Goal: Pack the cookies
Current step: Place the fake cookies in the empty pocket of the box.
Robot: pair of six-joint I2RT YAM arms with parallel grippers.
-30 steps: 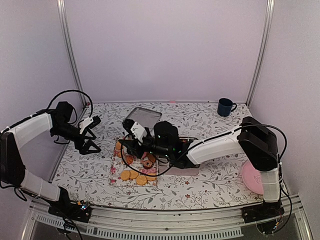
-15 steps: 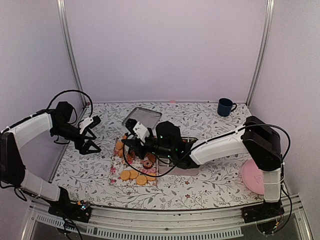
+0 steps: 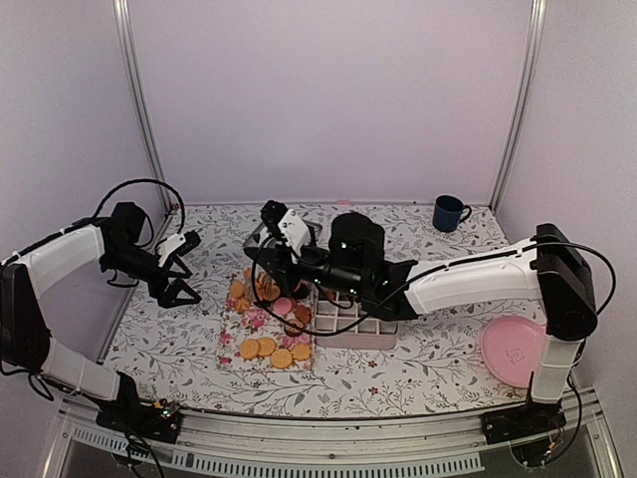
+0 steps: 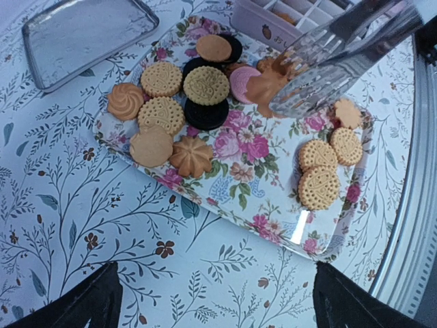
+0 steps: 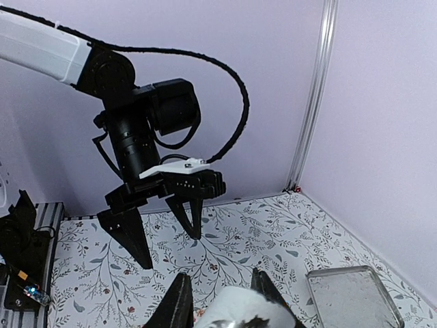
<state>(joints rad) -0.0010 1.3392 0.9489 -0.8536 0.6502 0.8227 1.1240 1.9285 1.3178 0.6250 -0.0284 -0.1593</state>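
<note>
Bearing unreadable print: box (image 4: 254,19) near cookies (image 4: 206,85)

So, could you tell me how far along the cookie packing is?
Barely started: the white box seems to hold one orange piece. In hand: the right tool seems to grip an orange cookie. Left: most cookies lie on the floral tray.

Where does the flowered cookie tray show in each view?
Top external: flowered tray left of centre.
Left wrist: across the middle.
Right wrist: not in it.
Shared landmark: silver metal tray, upper left in left wrist, bottom right in right wrist.
</note>
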